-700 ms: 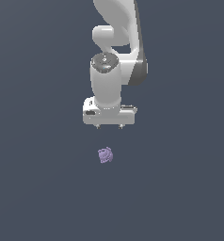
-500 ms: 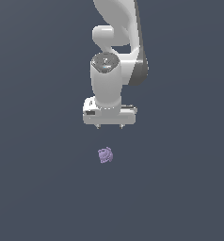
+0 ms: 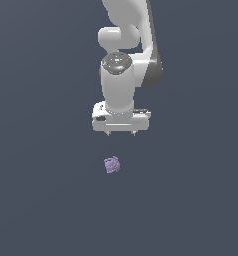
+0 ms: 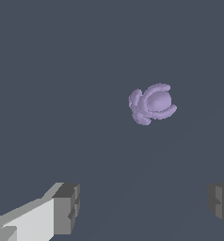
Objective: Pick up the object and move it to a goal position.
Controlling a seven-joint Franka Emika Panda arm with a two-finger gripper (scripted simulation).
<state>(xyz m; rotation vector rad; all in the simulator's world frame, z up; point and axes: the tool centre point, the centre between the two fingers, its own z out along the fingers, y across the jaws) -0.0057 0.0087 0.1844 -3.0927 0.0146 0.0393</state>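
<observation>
In the exterior view you see the white gripper [image 3: 121, 133] at frame centre, pointing down, with the object [image 3: 111, 164] below it and slightly toward the exterior view's left, well apart from the fingertips. The wrist view adds what the exterior view blurs: the object [image 4: 152, 103] shows rounded ridges, and the two grey fingers [image 4: 67, 208] stand wide apart, holding nothing. It appears to rest on the dark surface [image 3: 41, 200].
</observation>
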